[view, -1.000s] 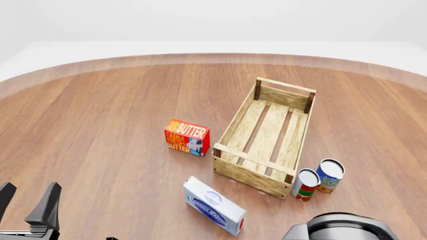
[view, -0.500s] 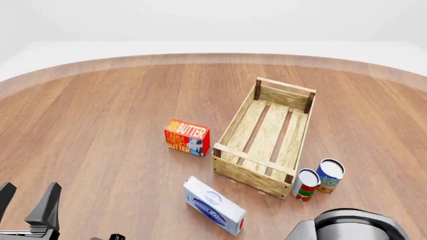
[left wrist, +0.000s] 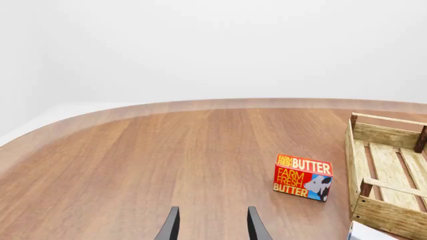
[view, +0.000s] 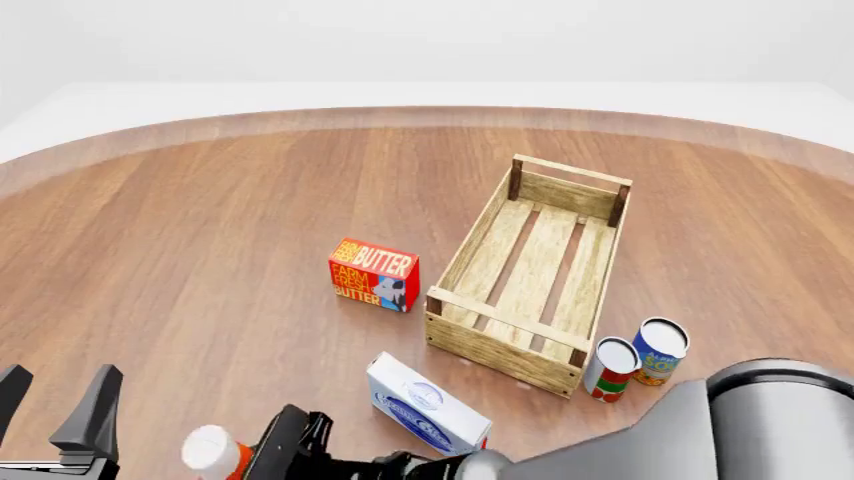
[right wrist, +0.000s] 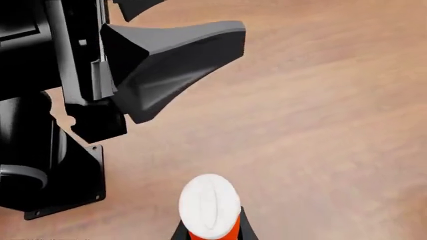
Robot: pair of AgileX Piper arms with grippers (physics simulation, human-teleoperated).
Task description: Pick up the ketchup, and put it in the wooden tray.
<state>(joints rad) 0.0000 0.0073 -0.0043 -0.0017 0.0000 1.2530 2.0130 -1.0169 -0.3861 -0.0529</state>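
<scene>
Wooden tray (view: 534, 275): 1; ketchup (view: 214, 452): 1; cans (view: 637, 358): 2.

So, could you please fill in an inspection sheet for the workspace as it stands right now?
Surface: round-edged wooden table, brown plank grain.
Job's things: ketchup upright at the near edge, white cap showing; wooden tray holds nothing, right of centre.
Clutter: butter box left of the tray; white and blue box lying in front of the tray; red-and-green can and blue can standing side by side at the tray's near right corner.
Grippers: left gripper open, holding nothing; right gripper around the ketchup's neck, grip not certain.
Cables: nothing seen.
Surroundings: plain white backdrop.
</scene>
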